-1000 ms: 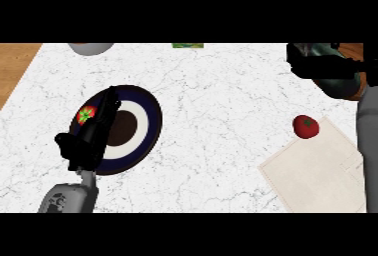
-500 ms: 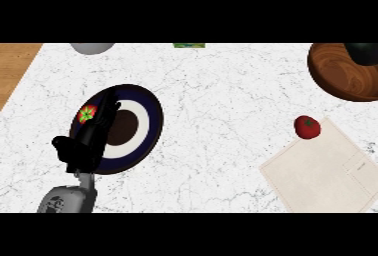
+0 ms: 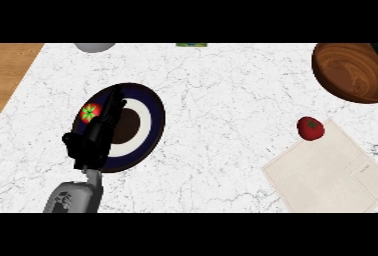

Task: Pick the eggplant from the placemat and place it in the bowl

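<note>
A brown wooden bowl (image 3: 351,70) sits at the counter's far right, cut by the view's edge. Nothing shows on the part of its inside that I can see. A beige placemat (image 3: 325,175) lies at the lower right. At its upper left corner rests a small round red fruit (image 3: 311,128) with a green stem, which does not look like an eggplant. My left hand (image 3: 92,142) stays open at the lower left, fingers straight, over a dark blue plate (image 3: 151,120). My right hand is out of view.
The plate has a white ring and a brown centre, with a red and green item (image 3: 90,112) at its left rim. A grey object (image 3: 94,46) and a green one (image 3: 192,45) sit at the far edge. A wooden strip (image 3: 15,65) borders the marble counter at the left.
My right hand, which was over the bowl a second ago, has pulled away past the upper right edge and uncovered the bowl. The left hand and the red fruit have stayed put.
</note>
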Robot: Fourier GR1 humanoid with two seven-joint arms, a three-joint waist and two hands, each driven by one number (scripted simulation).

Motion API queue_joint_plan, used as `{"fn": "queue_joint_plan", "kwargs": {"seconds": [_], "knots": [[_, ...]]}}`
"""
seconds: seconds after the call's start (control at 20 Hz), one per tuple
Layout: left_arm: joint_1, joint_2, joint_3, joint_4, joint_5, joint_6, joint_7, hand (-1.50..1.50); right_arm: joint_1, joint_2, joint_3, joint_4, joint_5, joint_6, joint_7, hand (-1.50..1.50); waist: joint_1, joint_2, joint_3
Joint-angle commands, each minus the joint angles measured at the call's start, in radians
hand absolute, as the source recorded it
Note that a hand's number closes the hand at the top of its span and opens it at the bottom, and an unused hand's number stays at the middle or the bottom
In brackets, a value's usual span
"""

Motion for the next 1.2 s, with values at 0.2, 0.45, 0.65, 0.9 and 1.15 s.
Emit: {"fn": "queue_joint_plan", "kwargs": {"seconds": [0.2, 0.45, 0.65, 0.9, 1.15], "knots": [[-0.01, -0.017, -0.018, 0.025, -0.027, 0.008, -0.03, 0.0, -0.037, -0.08, -0.068, 0.386, 0.048, -0.176, -0.229, 1.5, 0.019, 0.011, 0.001], [-0.03, -0.001, 0.001, 0.027, -0.001, -0.021, -0.013, 0.0, -0.047, -0.116, -0.098, 0.543, 0.054, -0.219, -0.296, 1.5, 0.026, 0.014, 0.002], [-0.023, -0.004, 0.0, 0.005, 0.0, -0.017, 0.002, 0.0, -0.024, -0.144, -0.129, 0.62, 0.012, -0.116, -0.374, 1.5, 0.029, 0.015, 0.003], [0.005, -0.013, -0.005, 0.003, 0.011, -0.027, -0.028, 0.0, 0.004, -0.158, -0.206, 0.686, -0.073, 0.002, -0.459, -1.5, 0.031, 0.016, 0.005], [-0.035, 0.002, 0.011, 0.004, 0.021, -0.04, -0.001, 0.0, 0.023, -0.109, -0.264, 0.683, -0.131, -0.038, -0.586, -1.5, 0.03, 0.016, 0.005]]}}
